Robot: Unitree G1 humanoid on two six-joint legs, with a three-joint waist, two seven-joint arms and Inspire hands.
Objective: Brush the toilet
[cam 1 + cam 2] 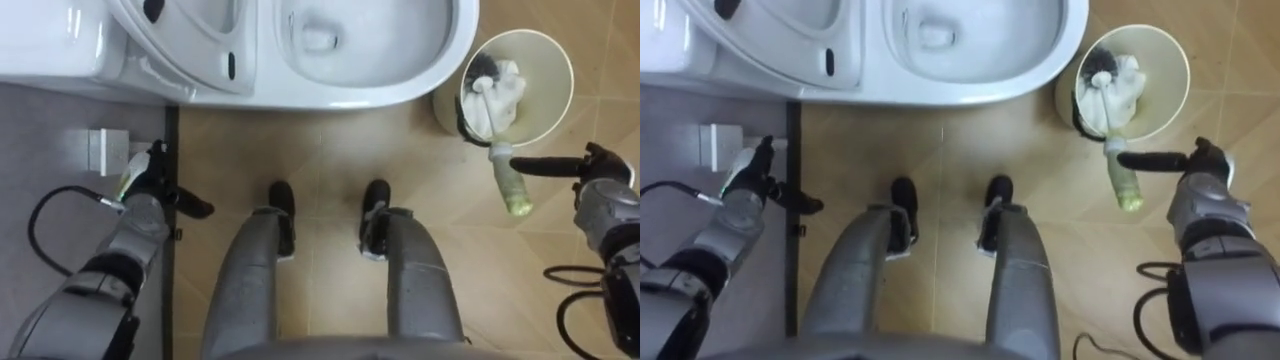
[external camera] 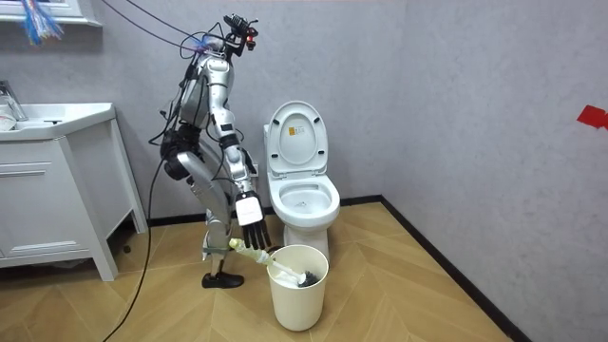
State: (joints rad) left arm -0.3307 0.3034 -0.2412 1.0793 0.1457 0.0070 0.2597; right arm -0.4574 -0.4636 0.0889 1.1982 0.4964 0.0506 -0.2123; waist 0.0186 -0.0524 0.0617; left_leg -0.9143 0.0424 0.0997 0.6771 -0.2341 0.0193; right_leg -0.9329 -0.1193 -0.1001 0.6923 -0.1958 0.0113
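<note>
Beside bin (image 1: 548, 75): right hand (image 1: 597, 172) straight-fingered, open, seemingly touching brush handle (image 1: 508, 185).

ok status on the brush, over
right robot hand open beside brush handle, no grip. brush head down in bin. left robot hand open, idle. toilet lid up, nothing in the way.

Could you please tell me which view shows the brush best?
The left eye view: the brush is seen from above, head in the bucket, handle leaning over its rim. The right eye view matches; the room view shows it small.
</note>
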